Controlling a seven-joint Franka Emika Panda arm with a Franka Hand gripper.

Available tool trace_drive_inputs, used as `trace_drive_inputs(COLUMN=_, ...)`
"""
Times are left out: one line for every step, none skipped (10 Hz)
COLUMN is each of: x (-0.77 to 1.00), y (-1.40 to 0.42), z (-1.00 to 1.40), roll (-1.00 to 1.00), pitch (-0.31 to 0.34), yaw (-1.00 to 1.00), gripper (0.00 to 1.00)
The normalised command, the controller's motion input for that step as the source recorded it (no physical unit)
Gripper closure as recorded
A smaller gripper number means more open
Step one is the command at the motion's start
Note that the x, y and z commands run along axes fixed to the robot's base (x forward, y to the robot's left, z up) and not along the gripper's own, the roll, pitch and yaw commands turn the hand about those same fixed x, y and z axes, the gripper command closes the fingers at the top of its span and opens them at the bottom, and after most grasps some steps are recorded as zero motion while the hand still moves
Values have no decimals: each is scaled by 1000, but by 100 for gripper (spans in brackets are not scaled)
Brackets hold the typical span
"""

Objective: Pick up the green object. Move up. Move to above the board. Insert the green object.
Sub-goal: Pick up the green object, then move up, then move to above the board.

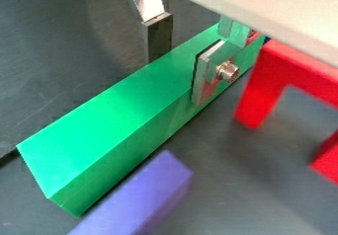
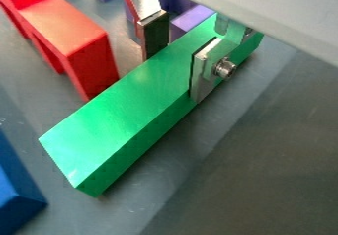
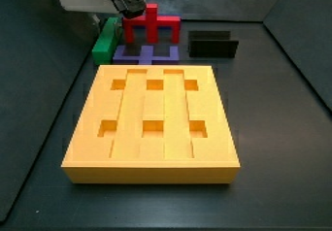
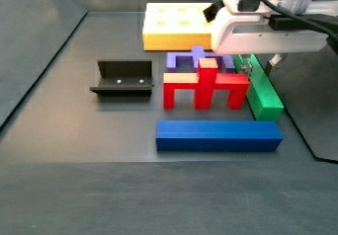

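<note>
I see a bright green object (image 2: 126,120), plain with no markings, on a dark grey floor (image 3: 279,118). My gripper (image 1: 183,49) sits low at the bar, with silver finger plates and dark pads; its housing is white in a side view (image 4: 258,27). The board (image 3: 153,118) is yellow-orange all over. The cross-shaped piece (image 4: 201,85) is red, a flat piece (image 3: 146,53) is purple, a long block (image 4: 218,135) is deep blue, and the fixture (image 4: 123,79) is black.
</note>
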Motion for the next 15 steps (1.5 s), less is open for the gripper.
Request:
trace_drive_inputs(x=0, y=0, z=0, roll=0, pitch=0, yaw=0, gripper=100)
trace_drive_inputs(x=0, y=0, z=0, roll=0, pitch=0, yaw=0, gripper=100)
trace_drive_inputs(x=0, y=0, z=833, roll=0, pitch=0, yaw=0, gripper=100)
trace_drive_inputs(x=-17, y=-38, z=827, roll=-5, pitch=15, yaw=-16, gripper=100)
trace_drive_inputs(x=-82, y=-42, z=684, roll=7, pitch=72, yaw=-15, gripper=100)
trace_drive_inputs(x=-65, y=-7, z=442, roll=55, pitch=61, yaw=-11, gripper=100)
trace_drive_inputs(x=0, y=0, z=1400, roll=0, pitch=0, yaw=0, gripper=100)
trace_drive_inputs(x=-8, y=-2, z=1400, roll=-2, pitch=26, yaw=3, gripper=100)
trace_drive_inputs(x=-43, y=1, z=1400, roll=27, pitch=35, yaw=2, gripper=100)
trace_drive_inputs(x=-29, y=-1, z=1400, roll=56, pitch=0, yaw=4, gripper=100)
trace_drive_inputs(x=10, y=1, z=1400, roll=25, pitch=36, yaw=7, gripper=100)
trace_drive_inputs(x=28, y=4, z=1400, roll=13, pitch=78, yaw=3, gripper=100)
trace_drive_inputs(x=21, y=-5, z=993, roll=15, pitch=83, yaw=2, gripper=100)
trace_drive_inputs(x=23, y=-6, z=496, roll=1, pitch=58, yaw=5, gripper=100)
trace_drive_inputs(x=32, y=2, z=276, roll=-9, pitch=51, yaw=-1, gripper=100)
